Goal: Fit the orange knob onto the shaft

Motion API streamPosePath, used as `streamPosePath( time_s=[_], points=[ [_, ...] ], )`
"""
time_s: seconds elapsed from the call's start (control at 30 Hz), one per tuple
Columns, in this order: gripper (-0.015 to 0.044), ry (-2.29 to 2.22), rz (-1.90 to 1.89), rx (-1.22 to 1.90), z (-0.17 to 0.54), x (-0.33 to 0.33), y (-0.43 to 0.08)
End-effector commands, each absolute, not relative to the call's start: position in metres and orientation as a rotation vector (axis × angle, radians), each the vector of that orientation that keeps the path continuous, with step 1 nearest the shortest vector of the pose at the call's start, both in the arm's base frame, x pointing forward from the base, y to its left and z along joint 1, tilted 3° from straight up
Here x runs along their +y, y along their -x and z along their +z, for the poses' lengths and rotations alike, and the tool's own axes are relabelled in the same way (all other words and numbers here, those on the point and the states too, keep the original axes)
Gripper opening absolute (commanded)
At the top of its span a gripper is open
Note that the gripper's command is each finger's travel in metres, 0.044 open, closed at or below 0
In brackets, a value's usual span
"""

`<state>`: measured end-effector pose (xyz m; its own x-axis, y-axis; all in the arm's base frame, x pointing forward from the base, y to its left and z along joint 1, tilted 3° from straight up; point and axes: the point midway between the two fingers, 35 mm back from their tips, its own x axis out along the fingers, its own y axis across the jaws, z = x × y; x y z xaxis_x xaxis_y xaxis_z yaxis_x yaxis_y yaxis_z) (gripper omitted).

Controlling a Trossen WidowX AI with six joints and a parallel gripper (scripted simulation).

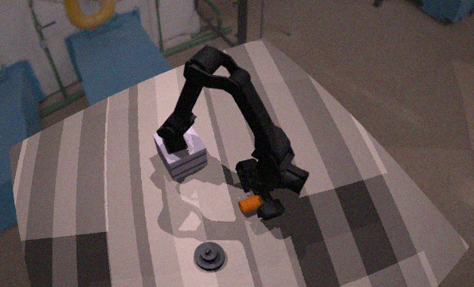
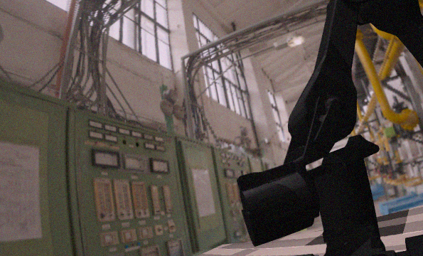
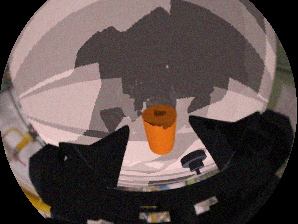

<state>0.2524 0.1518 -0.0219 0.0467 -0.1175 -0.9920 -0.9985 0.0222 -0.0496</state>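
Note:
The orange knob (image 1: 250,204) (image 3: 161,137) lies on its side on the striped table. Its dark hole shows at the upper end in the wrist view. My gripper (image 3: 158,123) is open above it. The knob shows in the gap between the fingers, with space on both sides, and I see no contact. The round dark pedestal (image 1: 198,259) (image 3: 191,160) stands apart from the knob, toward the lower part of the top view, with a short shaft (image 1: 208,251) at its centre. The shaft's flat side cannot be made out. The exterior view shows neither knob nor pedestal.
A pale lilac block (image 1: 189,164) with dark grooves stands under the arm's base on the striped table (image 1: 121,179). The arm arches from it over the table. Broad shadows fall around the knob. Blue boxes (image 1: 117,56) stand beyond the table edge.

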Motion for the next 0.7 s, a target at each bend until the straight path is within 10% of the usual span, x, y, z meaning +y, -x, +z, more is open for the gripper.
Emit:
streamPosePath(
  time_s=[0.0, 0.2, 0.67],
  points=[
    [0.0387, 1.292, 1.098, 1.267, -0.0247, 0.1529, -0.2524],
    [0.0240, 1.292, 1.098, 1.267, -0.0247, 0.1529, -0.2524],
    [0.0213, 1.292, 1.098, 1.267, -0.0247, 0.1529, -0.2524]
  ],
)
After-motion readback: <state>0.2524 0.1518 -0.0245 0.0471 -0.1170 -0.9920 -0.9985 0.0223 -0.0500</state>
